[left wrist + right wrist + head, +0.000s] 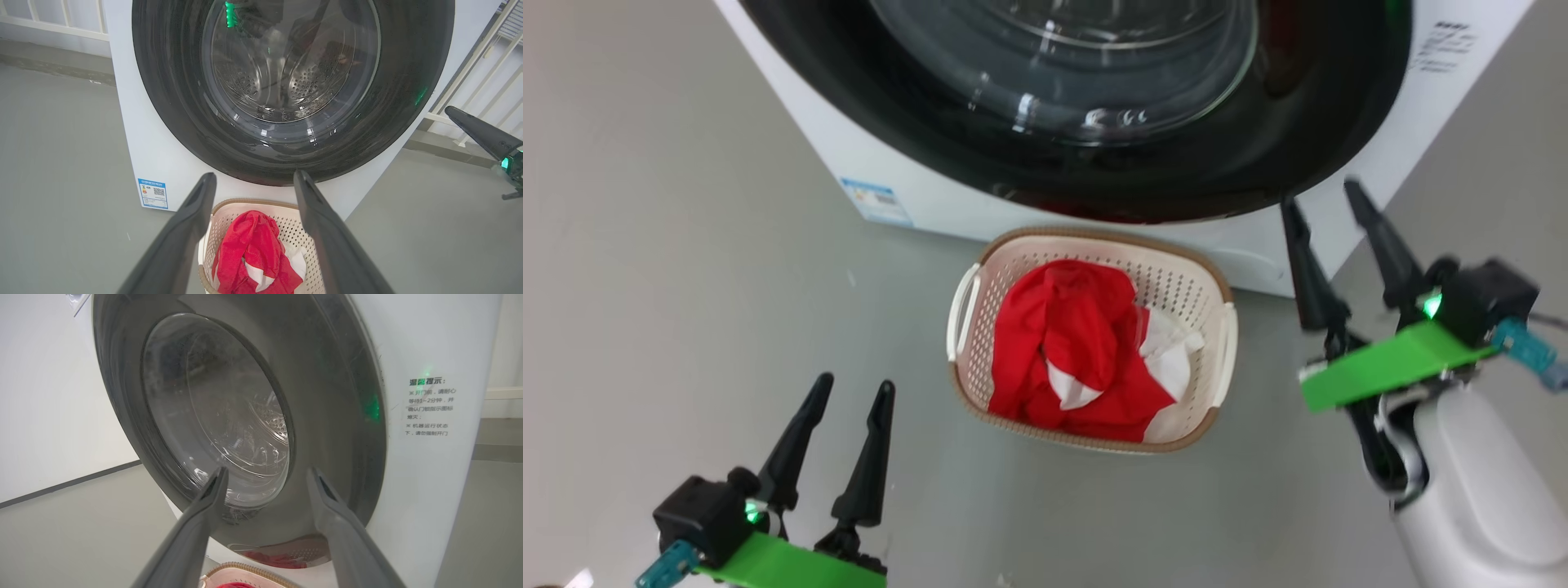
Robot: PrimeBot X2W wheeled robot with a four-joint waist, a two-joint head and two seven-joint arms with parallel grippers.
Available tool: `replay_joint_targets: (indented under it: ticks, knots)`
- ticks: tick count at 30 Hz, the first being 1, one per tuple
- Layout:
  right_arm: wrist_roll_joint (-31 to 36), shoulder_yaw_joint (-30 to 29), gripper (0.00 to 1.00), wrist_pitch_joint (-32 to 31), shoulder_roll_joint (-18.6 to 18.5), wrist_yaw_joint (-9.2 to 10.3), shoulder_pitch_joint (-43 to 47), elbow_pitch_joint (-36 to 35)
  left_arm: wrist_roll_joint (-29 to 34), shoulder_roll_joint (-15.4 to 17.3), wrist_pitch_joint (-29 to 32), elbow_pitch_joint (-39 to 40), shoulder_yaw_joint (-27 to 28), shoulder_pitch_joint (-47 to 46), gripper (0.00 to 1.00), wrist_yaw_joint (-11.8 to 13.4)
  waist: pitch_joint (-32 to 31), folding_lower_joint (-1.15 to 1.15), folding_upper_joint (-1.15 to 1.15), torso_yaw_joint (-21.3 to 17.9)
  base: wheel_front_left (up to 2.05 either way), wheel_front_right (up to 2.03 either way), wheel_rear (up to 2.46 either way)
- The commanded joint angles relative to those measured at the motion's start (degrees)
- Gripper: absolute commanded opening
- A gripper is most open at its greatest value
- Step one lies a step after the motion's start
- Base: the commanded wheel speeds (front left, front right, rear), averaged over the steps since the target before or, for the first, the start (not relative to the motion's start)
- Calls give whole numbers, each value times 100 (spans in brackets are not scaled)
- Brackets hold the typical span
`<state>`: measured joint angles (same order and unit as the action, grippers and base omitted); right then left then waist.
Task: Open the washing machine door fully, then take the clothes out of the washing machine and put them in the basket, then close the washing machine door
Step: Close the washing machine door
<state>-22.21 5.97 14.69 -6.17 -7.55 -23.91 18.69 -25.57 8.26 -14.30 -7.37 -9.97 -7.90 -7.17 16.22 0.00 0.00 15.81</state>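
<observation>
The washing machine door (pixel 1078 73) looks shut, just ahead of the right gripper (pixel 1319 194), the nearer arm; left gripper (pixel 856 380) hangs back. All fingers spread, empty.

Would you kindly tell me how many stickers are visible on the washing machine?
2. A blue-and-white label low on the front of the washing machine, left of the door; a printed text notice right of the door. More may be hidden on unseen sides.
</observation>
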Motion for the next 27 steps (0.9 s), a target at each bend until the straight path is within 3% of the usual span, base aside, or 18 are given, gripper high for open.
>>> replay_joint_targets:
  ticks: [1,27]
  knots:
    - [-86,137,100,31,9,6,147,-143,63,172,-70,95,240,41,100,-32,-225,0,0,-183,0,0,0]
    - [-239,-81,100,31,-34,6,1763,-363,259,379,-70,44,753,567,100,-32,-1031,0,0,-947,0,0,0]
